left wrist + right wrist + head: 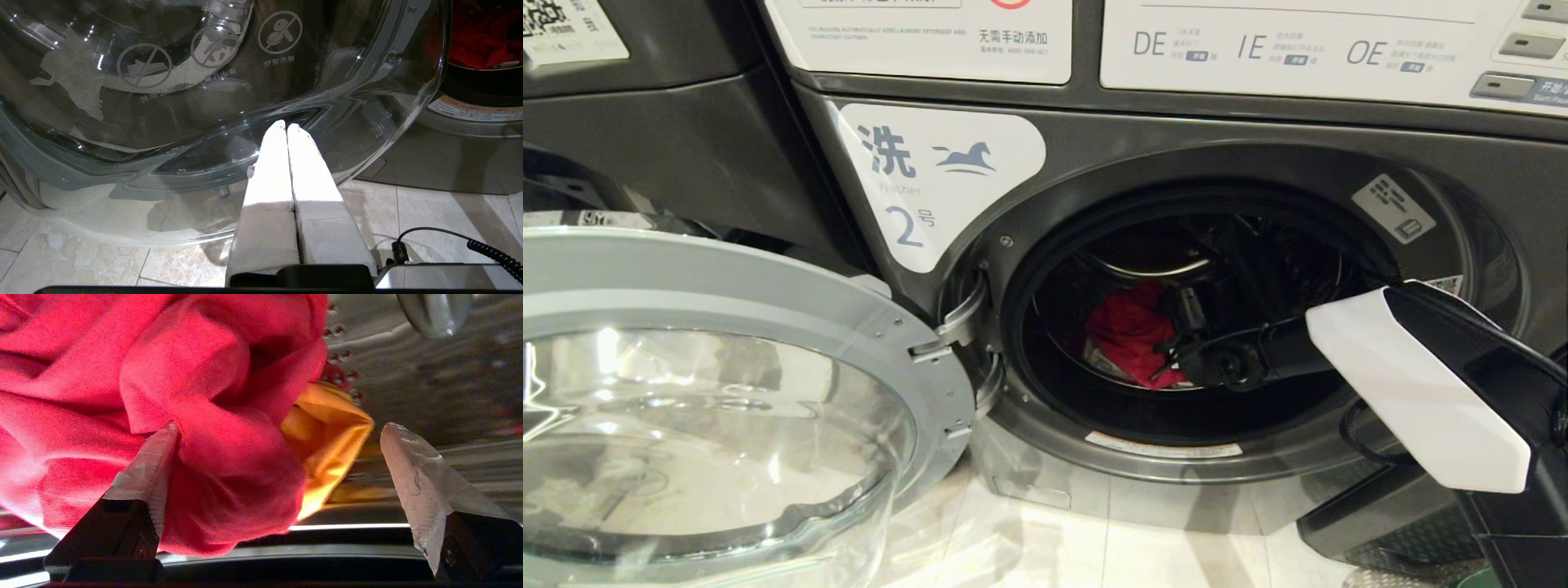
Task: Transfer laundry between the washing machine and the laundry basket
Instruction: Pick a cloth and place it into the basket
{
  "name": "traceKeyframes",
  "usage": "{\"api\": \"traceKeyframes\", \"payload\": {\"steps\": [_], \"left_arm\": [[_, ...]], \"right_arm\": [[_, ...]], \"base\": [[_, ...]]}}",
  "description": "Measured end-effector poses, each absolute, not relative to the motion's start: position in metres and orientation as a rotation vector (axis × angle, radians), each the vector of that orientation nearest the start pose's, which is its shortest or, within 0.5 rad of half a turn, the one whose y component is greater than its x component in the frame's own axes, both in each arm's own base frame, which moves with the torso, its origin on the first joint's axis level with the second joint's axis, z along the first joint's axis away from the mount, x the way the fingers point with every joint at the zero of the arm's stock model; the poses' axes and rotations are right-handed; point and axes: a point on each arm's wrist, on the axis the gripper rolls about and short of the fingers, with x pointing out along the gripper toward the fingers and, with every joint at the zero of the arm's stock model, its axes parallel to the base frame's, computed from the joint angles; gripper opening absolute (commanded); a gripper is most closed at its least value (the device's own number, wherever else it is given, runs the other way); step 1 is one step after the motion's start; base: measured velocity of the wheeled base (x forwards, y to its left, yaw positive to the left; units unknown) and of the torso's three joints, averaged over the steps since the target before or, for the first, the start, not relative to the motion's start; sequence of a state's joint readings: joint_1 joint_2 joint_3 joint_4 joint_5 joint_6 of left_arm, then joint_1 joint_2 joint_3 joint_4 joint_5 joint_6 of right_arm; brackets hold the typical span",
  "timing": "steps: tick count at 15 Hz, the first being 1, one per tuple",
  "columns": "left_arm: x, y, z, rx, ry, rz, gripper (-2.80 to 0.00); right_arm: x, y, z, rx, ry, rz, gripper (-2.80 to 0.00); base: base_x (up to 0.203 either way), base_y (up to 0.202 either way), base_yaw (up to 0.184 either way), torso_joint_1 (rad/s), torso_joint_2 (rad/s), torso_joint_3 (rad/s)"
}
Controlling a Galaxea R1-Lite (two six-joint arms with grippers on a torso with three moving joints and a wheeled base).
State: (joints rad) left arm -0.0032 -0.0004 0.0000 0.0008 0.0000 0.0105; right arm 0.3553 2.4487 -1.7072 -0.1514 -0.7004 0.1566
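Your glass door (711, 392) is cut off at the frame's lower left; left gripper (286, 127) sits by it, jaws pressed together on nothing. Center: drum (1176, 327) interior mostly dark, red garment (1131, 331) bunched low inside, crumpled, an orange cloth (327, 437) beside it. Right: your right gripper (278, 441) is in the drum, jaws wide apart, one fingertip (157, 457) touching the red fabric, basket not identifiable
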Motion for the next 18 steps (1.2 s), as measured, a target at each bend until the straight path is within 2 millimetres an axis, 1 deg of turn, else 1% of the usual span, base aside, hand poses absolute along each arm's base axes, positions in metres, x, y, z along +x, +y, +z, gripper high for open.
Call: {"api": "traceKeyframes", "payload": {"steps": [3, 6, 8, 12, 18], "left_arm": [[-0.023, 0.000, 0.075, 0.011, 0.000, -0.003, -2.80], [-0.023, 0.000, 0.075, 0.011, 0.000, -0.003, -2.80], [-0.023, 0.000, 0.075, 0.011, 0.000, -0.003, -2.80], [-0.023, 0.000, 0.075, 0.011, 0.000, -0.003, -2.80], [-0.023, 0.000, 0.075, 0.011, 0.000, -0.003, -2.80]], "right_arm": [[0.464, 0.156, 0.077, -0.154, 0.481, -0.397, 0.00], [0.465, 0.150, 0.076, -0.147, 0.487, -0.415, 0.00], [0.466, 0.146, 0.072, -0.127, 0.495, -0.425, 0.00], [0.466, 0.143, 0.055, -0.055, 0.552, -0.444, 0.00], [0.467, 0.146, 0.044, 0.076, 0.608, -0.365, 0.00]], "base": [[0.000, 0.000, 0.000, 0.000, 0.00, 0.000], [0.000, 0.000, 0.000, 0.000, 0.00, 0.000], [0.000, 0.000, 0.000, 0.000, 0.00, 0.000], [0.000, 0.000, 0.000, 0.000, 0.00, 0.000], [0.000, 0.000, 0.000, 0.000, 0.00, 0.000]]}}
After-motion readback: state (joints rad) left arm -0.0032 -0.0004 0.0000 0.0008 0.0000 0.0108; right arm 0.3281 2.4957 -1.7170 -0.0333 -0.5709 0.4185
